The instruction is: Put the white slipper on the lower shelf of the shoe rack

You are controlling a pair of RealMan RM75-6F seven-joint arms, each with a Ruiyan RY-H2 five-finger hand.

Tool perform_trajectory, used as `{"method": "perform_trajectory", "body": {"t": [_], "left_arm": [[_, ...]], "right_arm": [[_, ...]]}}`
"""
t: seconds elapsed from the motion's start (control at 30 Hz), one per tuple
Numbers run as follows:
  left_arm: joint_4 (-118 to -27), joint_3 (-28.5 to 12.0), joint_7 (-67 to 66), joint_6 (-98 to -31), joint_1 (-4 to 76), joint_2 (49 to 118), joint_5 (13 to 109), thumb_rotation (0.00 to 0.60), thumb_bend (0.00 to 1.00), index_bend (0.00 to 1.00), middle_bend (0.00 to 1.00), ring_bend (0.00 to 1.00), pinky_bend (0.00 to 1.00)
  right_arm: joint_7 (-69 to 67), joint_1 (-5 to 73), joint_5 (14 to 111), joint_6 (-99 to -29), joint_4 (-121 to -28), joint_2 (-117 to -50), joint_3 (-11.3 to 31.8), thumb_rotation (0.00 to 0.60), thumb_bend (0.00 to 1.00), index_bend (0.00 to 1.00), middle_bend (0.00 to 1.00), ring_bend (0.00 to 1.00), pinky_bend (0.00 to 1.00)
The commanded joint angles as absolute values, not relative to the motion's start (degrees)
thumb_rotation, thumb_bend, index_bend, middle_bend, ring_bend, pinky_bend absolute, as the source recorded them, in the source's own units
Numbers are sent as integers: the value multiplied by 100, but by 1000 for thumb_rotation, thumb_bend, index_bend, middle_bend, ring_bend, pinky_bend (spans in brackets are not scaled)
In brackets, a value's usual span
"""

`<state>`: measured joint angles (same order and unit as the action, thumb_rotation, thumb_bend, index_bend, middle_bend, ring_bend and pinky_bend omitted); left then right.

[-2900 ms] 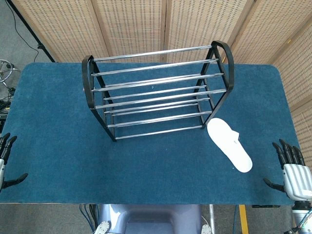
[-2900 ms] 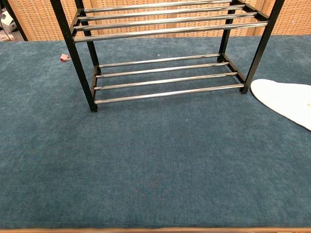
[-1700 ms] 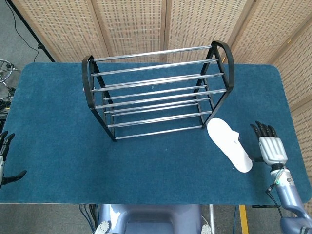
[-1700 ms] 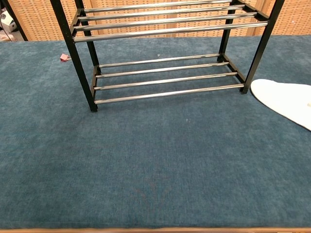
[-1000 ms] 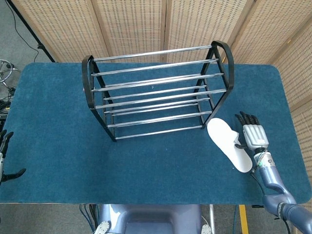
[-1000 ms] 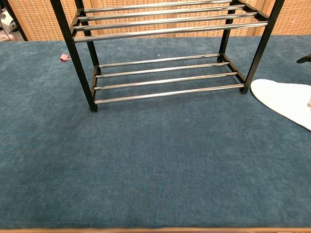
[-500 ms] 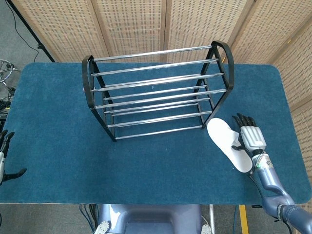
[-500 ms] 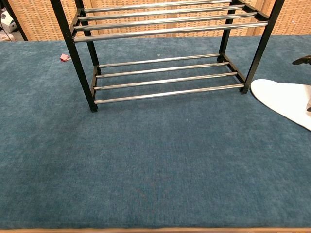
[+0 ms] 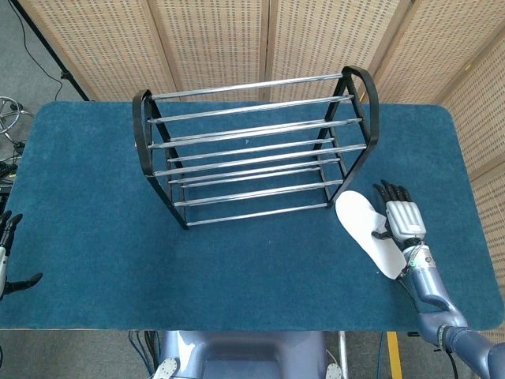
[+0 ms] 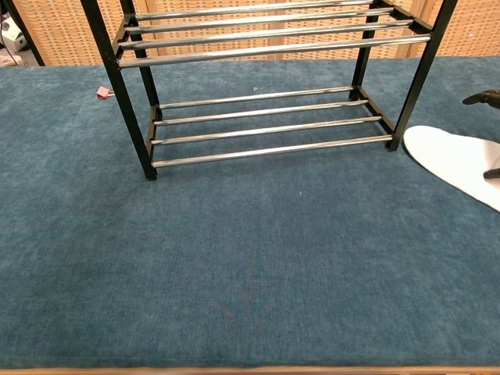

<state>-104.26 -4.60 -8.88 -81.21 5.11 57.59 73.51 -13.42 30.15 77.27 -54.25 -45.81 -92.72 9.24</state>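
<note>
Here the slipper (image 9: 367, 231) lies flat on the surface (image 9: 95, 197), just right of the rack (image 9: 252, 158) near its front right leg, long axis running from the rack diagonally toward the robot's right front. Right hand (image 9: 401, 219) is over the slipper's outer edge, palm down, fingers extended and slightly apart, thumb reaching onto the white upper; no grip visible yet. Left hand (image 9: 8, 253) is spread, holding nothing, at the far left edge, well apart. Right arm is plainly nearer.

Head view high, looking down; chest view low, close; both share shoe rack (image 9: 256, 150).
</note>
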Motion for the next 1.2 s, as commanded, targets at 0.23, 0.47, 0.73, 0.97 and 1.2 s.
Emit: {"method": "perform_trajectory", "body": {"t": [0.23,0.47,0.73,0.97,1.2], "left_arm": [[-10424,-464,-861,-8113,511,5742,7323,600,0,0,0,0,0],[-10429,-455,-850,-8099,515,5737,7326,600,0,0,0,0,0],[-10428,-450,-821,-8084,518,5721,7320,600,0,0,0,0,0],[-10431,-443,-807,-8062,526,5710,7322,600,0,0,0,0,0],[-10428,-429,-810,-8065,523,5711,7340,600,0,0,0,0,0]], "right_arm": [[-1333,3111,7735,-5445,-4315,-9441,948,600,0,2,0,0,0],[-1509,3152,7770,-5538,-4047,-9615,962,600,15,119,75,0,0],[-1631,3212,7841,-5676,-3491,-9905,954,600,308,319,286,175,249],[-1884,3233,7969,-5652,-3322,-9943,845,600,538,417,387,293,439],[-2092,3209,8049,-5759,-3224,-9957,796,600,578,493,490,406,544]]}}
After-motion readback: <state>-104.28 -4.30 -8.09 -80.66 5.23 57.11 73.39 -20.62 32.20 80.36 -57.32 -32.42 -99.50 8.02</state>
